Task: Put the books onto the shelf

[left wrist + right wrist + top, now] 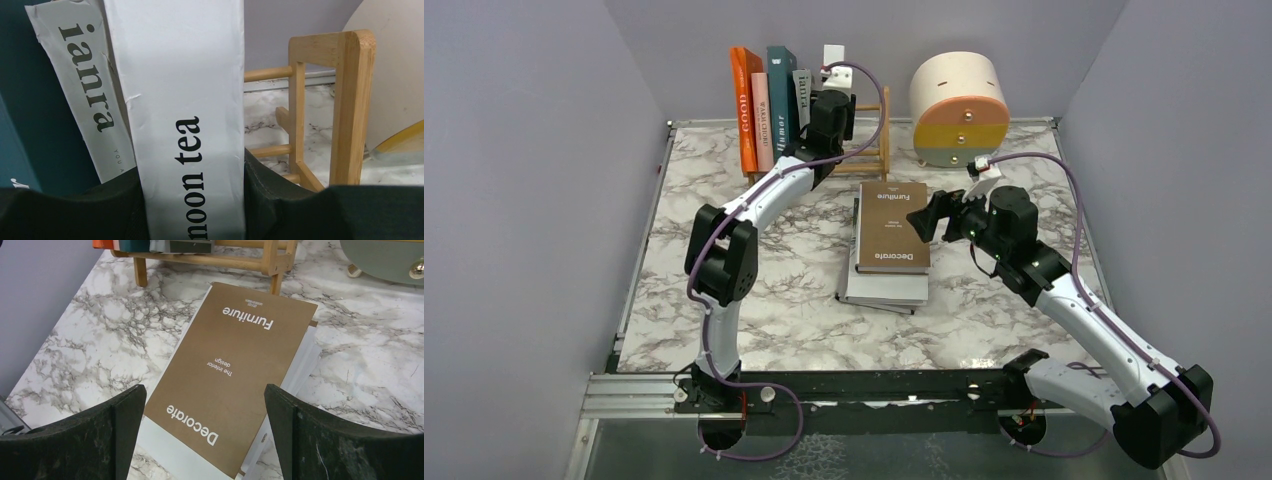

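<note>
Left wrist view: my left gripper [192, 212] is clamped on the white "noon tea" book [185, 75], upright at the wooden shelf [350, 100], touching a leaning grey book [85, 100]. My right gripper [205, 415] hangs spread, holding nothing, over the brown "Decorate" book [225, 375] topping the flat stack on the marble table [90, 340]. Risk: there's a gap toward the rung end, so if I release, the white book may tip right and drag the grey one.

five books [781, 90] upright; stack's [892, 225] count unclear; one shelf [880, 150]; one drawer unit [959, 105]
</note>
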{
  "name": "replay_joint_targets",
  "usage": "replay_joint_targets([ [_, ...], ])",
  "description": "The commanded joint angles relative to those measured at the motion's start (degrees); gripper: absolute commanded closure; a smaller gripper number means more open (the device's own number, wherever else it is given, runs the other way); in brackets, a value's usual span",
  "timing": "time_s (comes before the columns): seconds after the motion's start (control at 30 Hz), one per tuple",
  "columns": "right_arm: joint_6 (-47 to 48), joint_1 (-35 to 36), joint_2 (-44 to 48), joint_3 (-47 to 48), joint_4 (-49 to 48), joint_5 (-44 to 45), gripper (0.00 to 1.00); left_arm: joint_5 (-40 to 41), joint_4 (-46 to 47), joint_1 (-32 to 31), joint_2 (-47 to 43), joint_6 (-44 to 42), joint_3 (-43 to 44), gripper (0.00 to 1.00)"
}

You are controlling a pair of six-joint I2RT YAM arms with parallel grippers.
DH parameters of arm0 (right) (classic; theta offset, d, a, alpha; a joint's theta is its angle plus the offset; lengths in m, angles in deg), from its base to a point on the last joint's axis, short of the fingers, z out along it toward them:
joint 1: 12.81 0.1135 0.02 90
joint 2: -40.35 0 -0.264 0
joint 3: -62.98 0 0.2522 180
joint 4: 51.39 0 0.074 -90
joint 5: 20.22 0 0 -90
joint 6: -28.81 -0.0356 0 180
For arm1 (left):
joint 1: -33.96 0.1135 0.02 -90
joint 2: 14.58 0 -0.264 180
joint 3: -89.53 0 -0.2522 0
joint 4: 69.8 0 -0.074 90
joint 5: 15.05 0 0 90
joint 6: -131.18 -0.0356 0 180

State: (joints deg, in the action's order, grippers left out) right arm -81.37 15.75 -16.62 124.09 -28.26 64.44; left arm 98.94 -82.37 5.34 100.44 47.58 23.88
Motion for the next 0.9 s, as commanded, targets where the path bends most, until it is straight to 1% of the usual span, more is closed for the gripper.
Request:
replay_joint_targets([
  [0.0,1.0,0.4,0.5,0.1,0.3,0.8,0.13,4.1,6.6,-0.4,0.7,-1.4,-0.7,1.00],
  [0.4,1.1,0.3,0.9,-0.1,0.7,1.2,0.13,7.1,12.6,-0.4,2.8,-1.0,-5.3,1.00],
  [0.87,1.0,0.3,0.8,0.0,1.0,1.1,0.13,9.2,15.6,-0.4,4.5,-0.6,-8.8,1.00],
])
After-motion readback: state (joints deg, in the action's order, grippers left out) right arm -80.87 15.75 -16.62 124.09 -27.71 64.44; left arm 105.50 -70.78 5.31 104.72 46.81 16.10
